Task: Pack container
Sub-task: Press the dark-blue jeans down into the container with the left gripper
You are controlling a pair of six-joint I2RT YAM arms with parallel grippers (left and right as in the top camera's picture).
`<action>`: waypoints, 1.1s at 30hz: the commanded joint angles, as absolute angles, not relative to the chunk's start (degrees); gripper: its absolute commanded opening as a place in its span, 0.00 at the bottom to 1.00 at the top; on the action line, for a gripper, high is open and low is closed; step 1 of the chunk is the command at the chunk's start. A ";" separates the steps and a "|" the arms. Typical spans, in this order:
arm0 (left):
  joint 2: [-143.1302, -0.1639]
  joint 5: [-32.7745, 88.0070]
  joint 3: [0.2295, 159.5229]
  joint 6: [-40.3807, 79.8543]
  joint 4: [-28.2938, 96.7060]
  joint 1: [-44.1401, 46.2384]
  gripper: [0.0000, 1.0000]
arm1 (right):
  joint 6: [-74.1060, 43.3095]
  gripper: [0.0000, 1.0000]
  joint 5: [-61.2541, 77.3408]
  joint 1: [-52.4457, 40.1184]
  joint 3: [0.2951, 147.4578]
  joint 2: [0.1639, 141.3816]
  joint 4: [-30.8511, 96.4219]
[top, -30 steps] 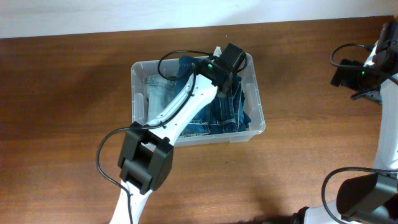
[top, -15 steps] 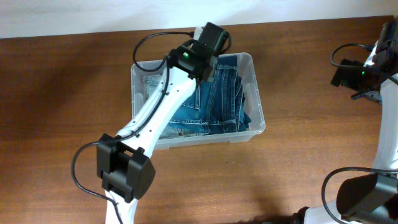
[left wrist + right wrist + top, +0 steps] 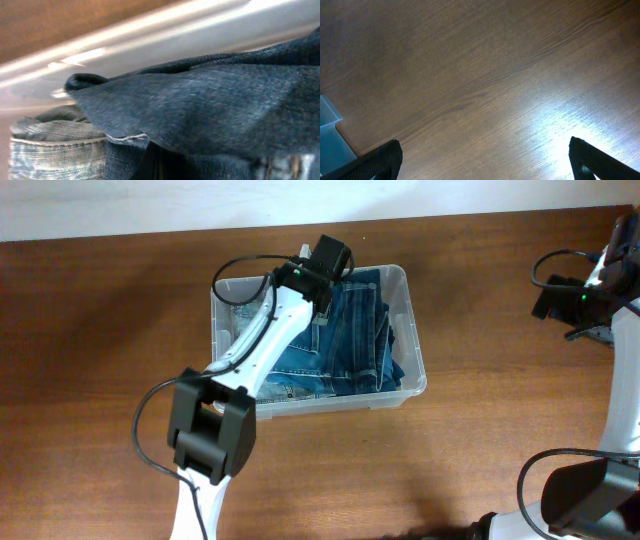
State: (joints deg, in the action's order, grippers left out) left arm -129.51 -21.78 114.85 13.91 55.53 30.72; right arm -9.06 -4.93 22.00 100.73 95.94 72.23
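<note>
while left arm point(image 3: 262, 350) stretches over container point(image 3: 414, 330) | left gripper point(image 3: 331, 271) clenched at jeans point(image 3: 355, 330) | right gripper point(image 3: 485, 162) splayed above table point(image 3: 495, 75)

No text, brand or number is showing legibly in any view. The jeans point(image 3: 355, 330) and the container point(image 3: 414, 345) are displaying nothing readable.

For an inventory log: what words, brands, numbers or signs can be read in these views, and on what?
No text is readable in any view.
The container: clear plastic, no legible marking.
The jeans: no legible tag; the left wrist close-up is blurred.
The table: wood grain only.
</note>
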 commanded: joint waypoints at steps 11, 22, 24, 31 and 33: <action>-121.30 -17.56 117.19 14.09 58.04 31.35 0.01 | -9.47 0.98 -5.19 22.15 101.32 95.94 72.23; -119.31 -5.13 117.16 17.52 51.70 34.74 0.01 | -9.47 0.98 -5.21 22.15 101.32 95.94 72.23; -119.96 -5.13 117.16 17.54 49.63 35.68 0.01 | -9.47 0.99 -5.19 22.15 101.32 95.94 72.23; -123.72 -5.08 117.16 18.81 47.46 39.07 0.01 | -9.47 0.99 -5.21 22.15 101.32 95.94 72.23; -126.32 -5.08 117.16 18.81 47.33 40.47 0.02 | -9.47 0.98 -5.19 22.15 101.32 95.94 72.23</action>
State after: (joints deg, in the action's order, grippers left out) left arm -122.02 -5.93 116.60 17.80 47.48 38.72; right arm -9.04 -4.93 22.00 100.73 95.94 72.23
